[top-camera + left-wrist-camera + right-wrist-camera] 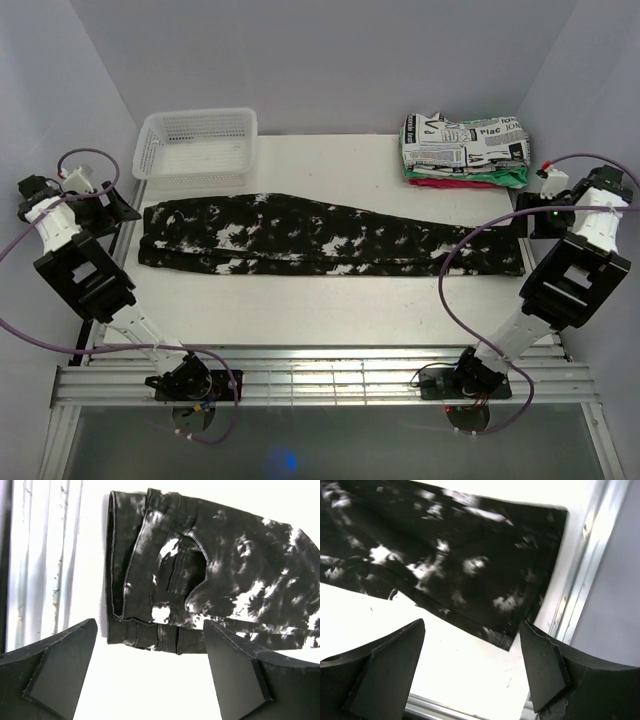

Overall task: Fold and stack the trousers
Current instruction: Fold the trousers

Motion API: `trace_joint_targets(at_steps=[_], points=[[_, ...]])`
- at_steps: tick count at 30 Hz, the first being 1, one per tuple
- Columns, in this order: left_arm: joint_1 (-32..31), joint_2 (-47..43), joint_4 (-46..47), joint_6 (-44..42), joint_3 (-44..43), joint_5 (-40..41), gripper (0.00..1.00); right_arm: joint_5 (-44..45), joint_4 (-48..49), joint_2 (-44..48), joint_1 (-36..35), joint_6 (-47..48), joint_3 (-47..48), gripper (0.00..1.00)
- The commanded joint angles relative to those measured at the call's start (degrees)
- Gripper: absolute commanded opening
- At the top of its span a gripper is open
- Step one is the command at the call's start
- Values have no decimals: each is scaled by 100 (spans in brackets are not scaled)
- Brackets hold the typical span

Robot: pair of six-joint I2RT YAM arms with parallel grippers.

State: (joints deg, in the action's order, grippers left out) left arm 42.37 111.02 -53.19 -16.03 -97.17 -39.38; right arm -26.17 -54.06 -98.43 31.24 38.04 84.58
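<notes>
The trousers point(320, 237), black with white splotches, lie folded lengthwise in a long strip across the table, waist on the left and leg hems on the right. My left gripper point(118, 207) hovers at the waist end, open and holding nothing. The left wrist view shows the waistband and a pocket point(185, 575) just beyond the spread fingers point(60, 665). Over at the hem end my right gripper point(527, 218) is also open and empty. In the right wrist view the hem corner point(510, 630) lies flat on the table ahead of the gripper point(472, 667).
A white plastic basket point(196, 148) stands at the back left. At the back right sits a stack of folded garments point(462, 148), newspaper print on top, red and green cloths beneath. Metal rails point(320, 372) run along the near edge; white walls close both sides.
</notes>
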Motion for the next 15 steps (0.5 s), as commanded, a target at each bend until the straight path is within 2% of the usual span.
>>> trace_joint_targets(at_steps=[1, 5, 9, 11, 15], points=[[-89, -501, 737, 249, 601, 43, 98, -275, -526, -474, 504, -612, 445, 82], [-89, -652, 959, 337, 901, 0, 98, 208, -562, -782, 839, -1281, 648, 79], [-89, -661, 1074, 575, 989, 26, 83, 841, 139, -748, 953, -1519, 306, 74], [-97, -617, 1048, 636, 928, 44, 82, 1017, 264, -782, 971, -1572, 156, 73], [-89, -634, 968, 636, 787, 123, 82, 939, 352, -871, 1006, -1782, -212, 64]])
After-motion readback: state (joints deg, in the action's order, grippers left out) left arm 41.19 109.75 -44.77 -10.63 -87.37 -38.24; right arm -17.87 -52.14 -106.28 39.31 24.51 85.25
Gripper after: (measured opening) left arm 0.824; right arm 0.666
